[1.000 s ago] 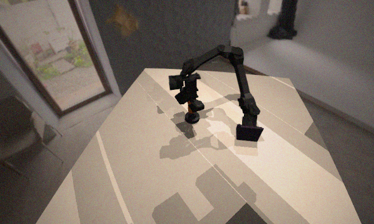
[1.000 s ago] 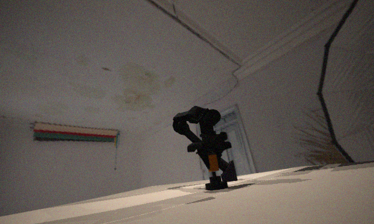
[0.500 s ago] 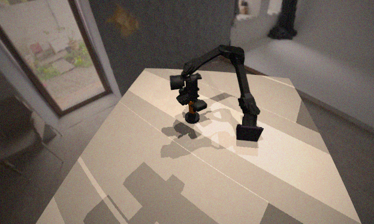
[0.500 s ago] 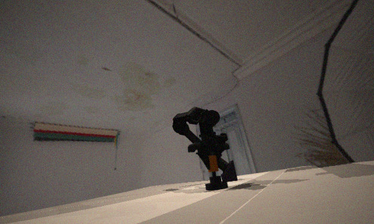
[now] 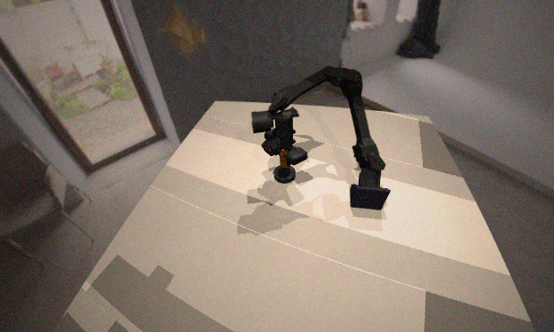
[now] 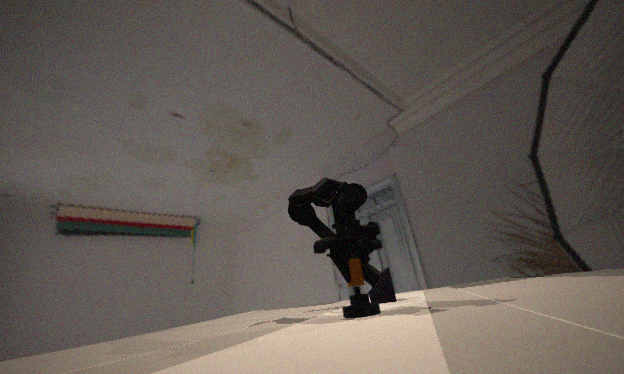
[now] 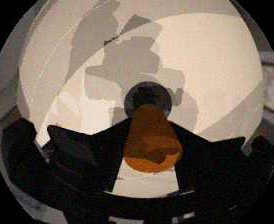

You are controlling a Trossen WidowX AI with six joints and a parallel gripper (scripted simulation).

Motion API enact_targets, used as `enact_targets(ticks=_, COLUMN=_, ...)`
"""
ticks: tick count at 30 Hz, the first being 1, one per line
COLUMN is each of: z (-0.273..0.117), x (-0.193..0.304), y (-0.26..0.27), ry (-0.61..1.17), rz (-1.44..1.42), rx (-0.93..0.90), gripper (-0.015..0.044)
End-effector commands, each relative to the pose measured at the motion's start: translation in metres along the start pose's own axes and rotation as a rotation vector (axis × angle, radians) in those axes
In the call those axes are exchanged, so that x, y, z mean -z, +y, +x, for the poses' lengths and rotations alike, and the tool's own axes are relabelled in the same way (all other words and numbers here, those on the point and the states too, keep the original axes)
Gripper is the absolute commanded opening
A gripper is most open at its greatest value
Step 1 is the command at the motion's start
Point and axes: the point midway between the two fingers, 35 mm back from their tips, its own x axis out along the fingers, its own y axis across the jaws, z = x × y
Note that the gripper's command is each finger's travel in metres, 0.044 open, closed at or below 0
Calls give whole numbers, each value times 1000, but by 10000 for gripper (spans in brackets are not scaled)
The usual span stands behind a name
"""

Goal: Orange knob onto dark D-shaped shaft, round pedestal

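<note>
The orange knob (image 5: 284,158) (image 6: 355,272) (image 7: 150,135) is upright between the fingers of my gripper (image 5: 284,153) (image 7: 149,123), which is shut on it. The round dark pedestal (image 5: 284,176) (image 6: 361,310) (image 7: 166,106) stands on the table under the knob. In the exterior view a short piece of the dark shaft (image 6: 356,290) shows between the knob's bottom and the pedestal's raised middle, so the knob is above the pedestal. In the wrist view the knob hides the shaft. Whether the shaft's tip is inside the hole, and where the flat sides face, is hidden.
The arm's dark base (image 5: 369,197) (image 6: 384,287) stands on the table (image 5: 200,270) (image 6: 320,349) to the right of the pedestal in the top view. Shadows of the arm fall across the table around the pedestal. No other loose object is seen.
</note>
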Motion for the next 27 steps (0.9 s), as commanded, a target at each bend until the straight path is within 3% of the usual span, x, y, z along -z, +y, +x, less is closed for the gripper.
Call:
enact_targets(ticks=1, z=-2, x=-2, y=-1, ry=-5, rz=-94, rx=2, gripper=0)
enact_targets(ticks=27, z=-1, x=-8, y=-3, ry=-5, rz=-179, rx=3, gripper=0)
